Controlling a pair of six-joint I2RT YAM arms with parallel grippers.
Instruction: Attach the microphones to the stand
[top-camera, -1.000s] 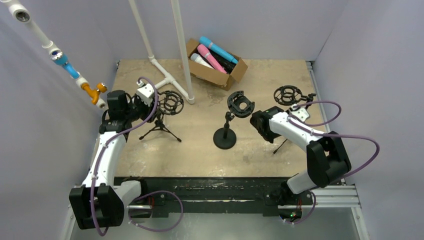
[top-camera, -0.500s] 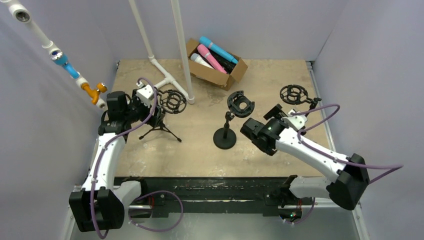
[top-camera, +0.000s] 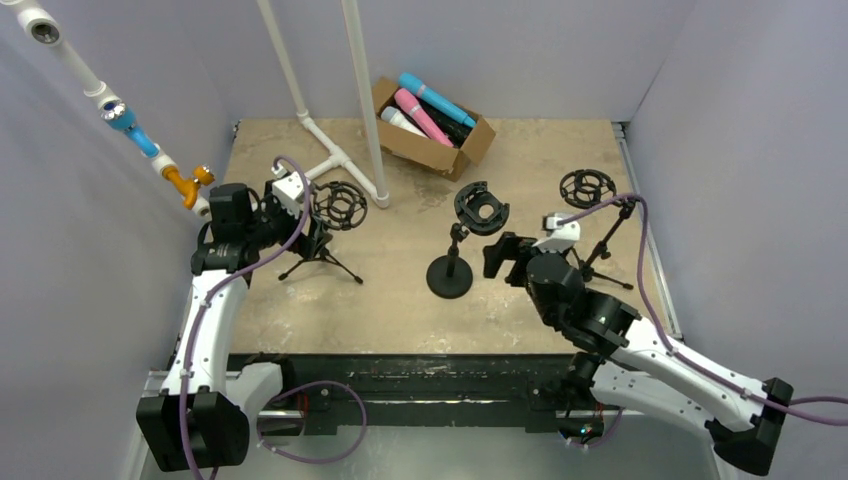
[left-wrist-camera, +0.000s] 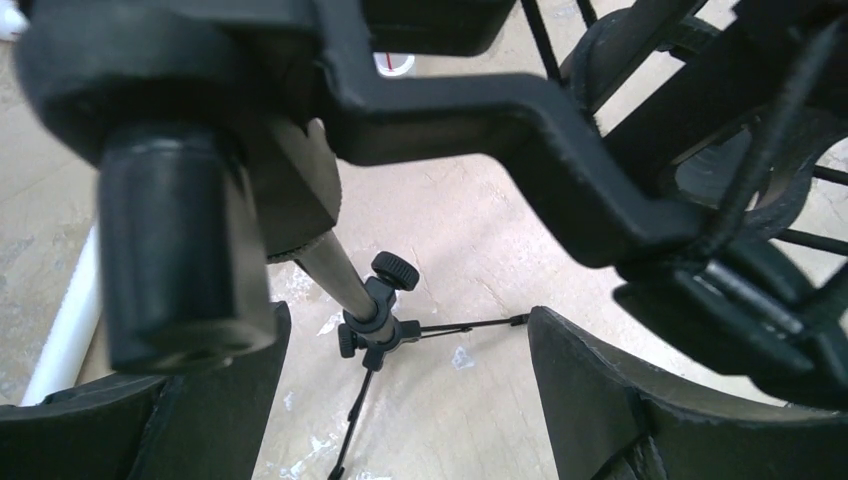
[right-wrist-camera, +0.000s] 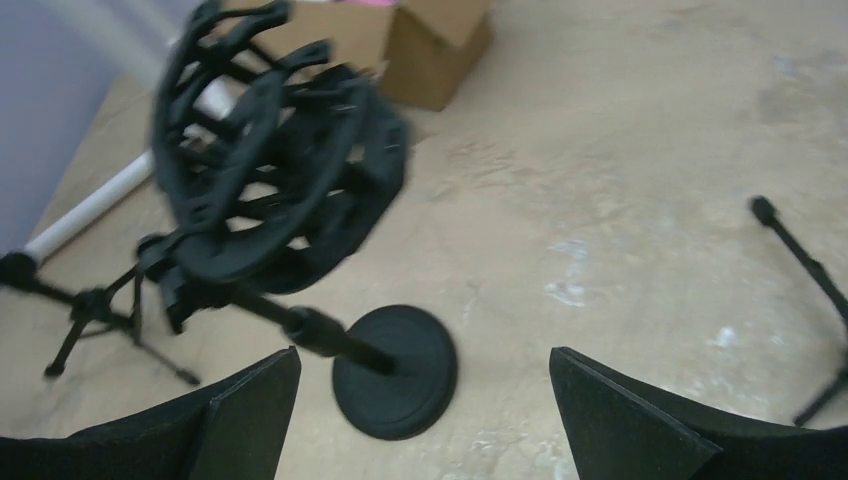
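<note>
Leftmost, the left hand (left-wrist-camera: 408, 320) sits close against the tripod stand (top-camera: 322, 245) at the left of the table (top-camera: 400, 310). Its fingers are spread wide and grasp nothing, and the stand's tube and ring cradle (top-camera: 342, 204) loom just beyond them. It seems parked there to steady or aim that cradle.

Further right and far back, the microphones (top-camera: 421, 113) lie heaped in a cardboard box (top-camera: 470, 140), heads poking over the rim and well apart from both hands. None is in a cradle yet, so the attaching appears not to have begun.

In the middle stands the round-base stand (top-camera: 449, 277), its cradle tilted toward the box. The right hand (right-wrist-camera: 425, 365) faces it from just beside, jaws fully released and empty.

At the far right stands a second tripod stand (top-camera: 600, 240), its cradle bare.
</note>
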